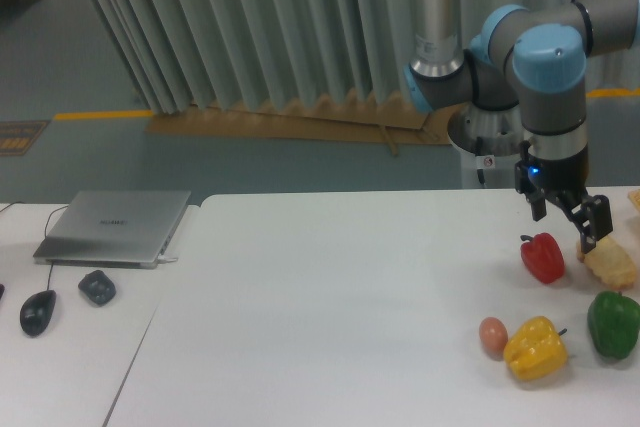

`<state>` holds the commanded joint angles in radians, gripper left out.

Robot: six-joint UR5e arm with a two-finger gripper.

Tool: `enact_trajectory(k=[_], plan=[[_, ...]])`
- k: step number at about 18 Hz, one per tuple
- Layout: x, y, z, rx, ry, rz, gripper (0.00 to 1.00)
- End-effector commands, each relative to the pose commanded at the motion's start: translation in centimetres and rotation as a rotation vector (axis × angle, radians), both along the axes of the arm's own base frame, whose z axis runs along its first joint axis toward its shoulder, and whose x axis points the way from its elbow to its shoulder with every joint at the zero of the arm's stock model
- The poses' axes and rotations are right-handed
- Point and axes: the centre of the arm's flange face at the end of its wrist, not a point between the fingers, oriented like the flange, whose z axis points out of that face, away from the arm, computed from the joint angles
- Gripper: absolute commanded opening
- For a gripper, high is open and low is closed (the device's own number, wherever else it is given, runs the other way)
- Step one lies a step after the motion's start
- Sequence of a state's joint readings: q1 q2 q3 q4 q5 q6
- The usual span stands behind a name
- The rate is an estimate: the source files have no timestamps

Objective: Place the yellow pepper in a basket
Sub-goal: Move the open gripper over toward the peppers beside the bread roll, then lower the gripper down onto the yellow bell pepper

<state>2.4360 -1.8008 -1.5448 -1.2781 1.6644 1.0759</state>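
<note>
The yellow pepper [536, 348] lies on the white table [330, 317] near the front right, with a small brown egg-like item [493, 335] touching its left side. My gripper [567, 218] hangs open and empty above the table at the right, well behind the yellow pepper and just above and right of a red pepper [542, 257]. No basket shows clearly; only a pale sliver [634, 199] sits at the right edge of the view.
A green pepper [614, 323] lies right of the yellow one. A pale, bumpy, corn-like item [610, 263] lies right of the red pepper, under my right finger. On the left table stand a closed laptop [115, 227], a mouse [37, 311] and a dark object [97, 287].
</note>
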Motion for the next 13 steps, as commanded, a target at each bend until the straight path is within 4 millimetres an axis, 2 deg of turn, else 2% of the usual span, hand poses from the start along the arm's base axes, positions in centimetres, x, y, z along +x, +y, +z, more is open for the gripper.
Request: enact_trajectory(k=[1, 3, 5, 7, 9, 10, 12, 13], plan=[[0.2, 2.1, 0.4, 0.064, 0.042, 0.108, 1.0], [-0.1, 2.8, 0.4, 0.114, 0.065, 0.24, 1.0], [-0.6, 3.3, -0.4, 0.118, 0.075, 0.238, 1.0], [-0.9, 4.2, -1.6, 0.111, 0.072, 0.218, 1.0], [0.7, 6.2, -3.8, 0.052, 0.059, 0.079, 1.0], [0.8, 6.6, -5.0, 0.007, 0.073, 0.037, 1.0], [2.1, 8.0, -6.7, -0.037, 0.079, -0.004, 1.0], [2.0, 8.3, -7.6, -0.047, 0.067, -0.017, 1.0]])
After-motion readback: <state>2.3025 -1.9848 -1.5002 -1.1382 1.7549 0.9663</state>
